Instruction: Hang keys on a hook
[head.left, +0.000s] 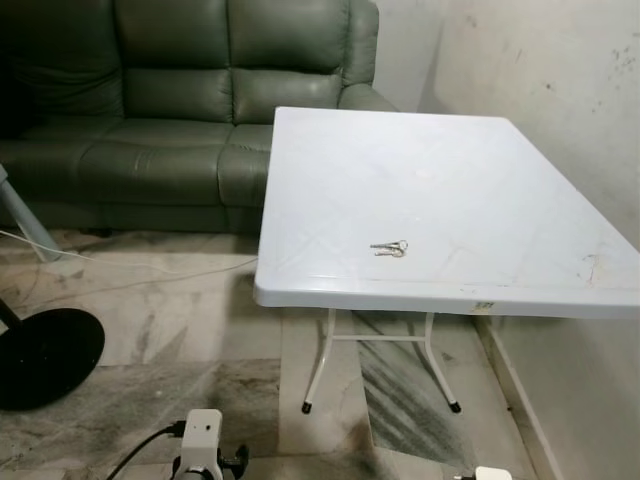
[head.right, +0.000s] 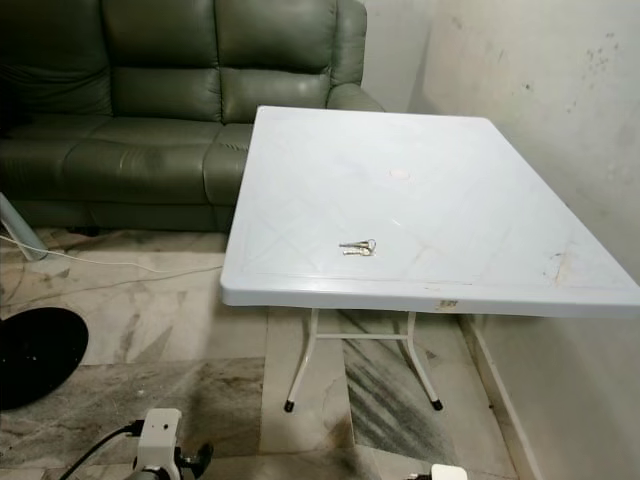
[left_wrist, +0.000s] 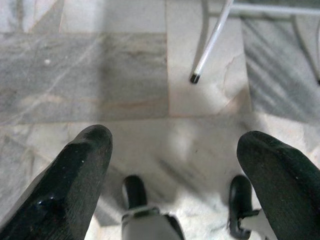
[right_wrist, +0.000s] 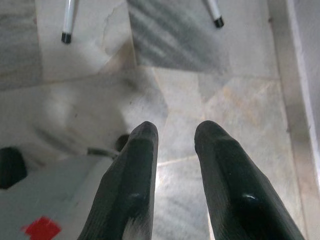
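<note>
Fig.: keys (head.left: 389, 247) flat on tabletop (head.left: 480, 170); L claw (left_wrist: 172, 150) wide open, R claw (right_wrist: 175, 145) slightly open, both empty. Approach squarely, pinch ring from above.

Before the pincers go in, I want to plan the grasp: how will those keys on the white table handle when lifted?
The keys lie flat on the smooth white table, so they will probably slide if nudged. They look small and thin, hence probably light. Joined at a ring, they would probably dangle loosely.

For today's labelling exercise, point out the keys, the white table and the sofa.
keys (head.left: 389, 247), left eye view, on the bunch's middle.
white table (head.left: 480, 180), left eye view, on bare tabletop.
sofa (head.left: 160, 150), left eye view, on the seat cushion.
</note>
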